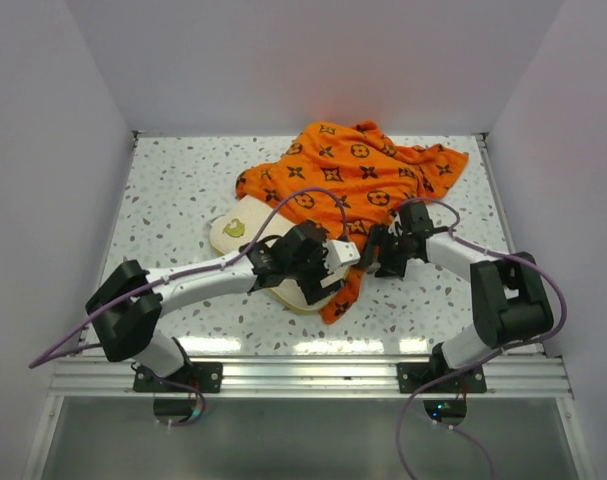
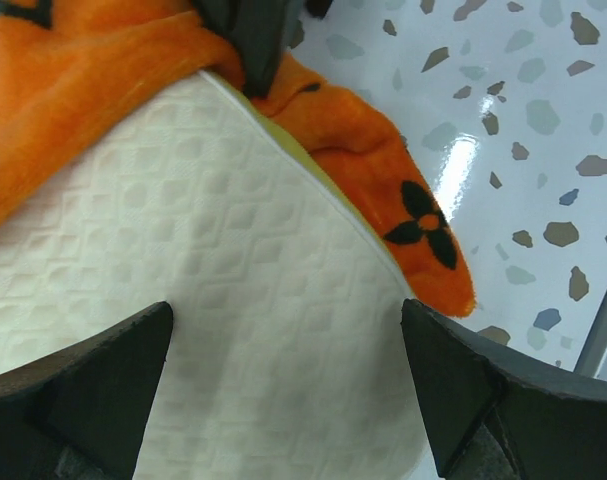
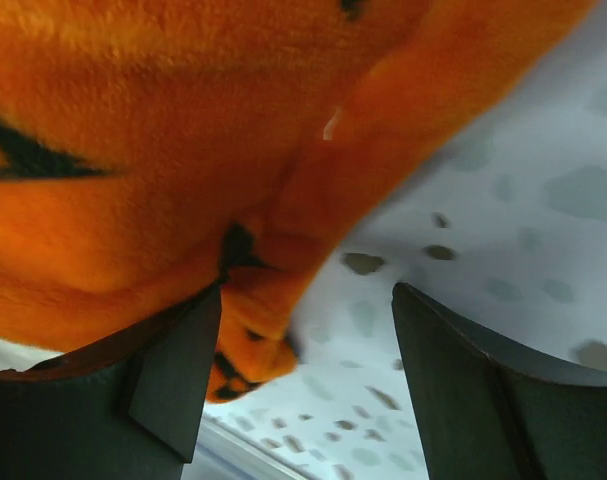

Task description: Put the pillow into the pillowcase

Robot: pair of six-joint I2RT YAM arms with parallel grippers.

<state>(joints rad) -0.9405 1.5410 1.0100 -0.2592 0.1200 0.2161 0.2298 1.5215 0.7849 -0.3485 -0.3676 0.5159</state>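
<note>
Under the left gripper (image 2: 286, 330) — jaws wide, empty — lies the pillow (image 2: 213, 260), partly beneath the case (image 2: 83, 80); the right gripper (image 3: 305, 340), also open, hangs just beside it.

One high fixed overview, two close wrist views.
The top camera looks down from above the near edge over the whole speckled table (image 1: 173, 190). The left wrist camera sits close above the pillow (image 2: 233, 300) and the pillowcase (image 2: 363, 130) beside it. The right wrist camera, nearer and blurred, faces that pillowcase (image 3: 183, 150) and the tabletop.
</note>
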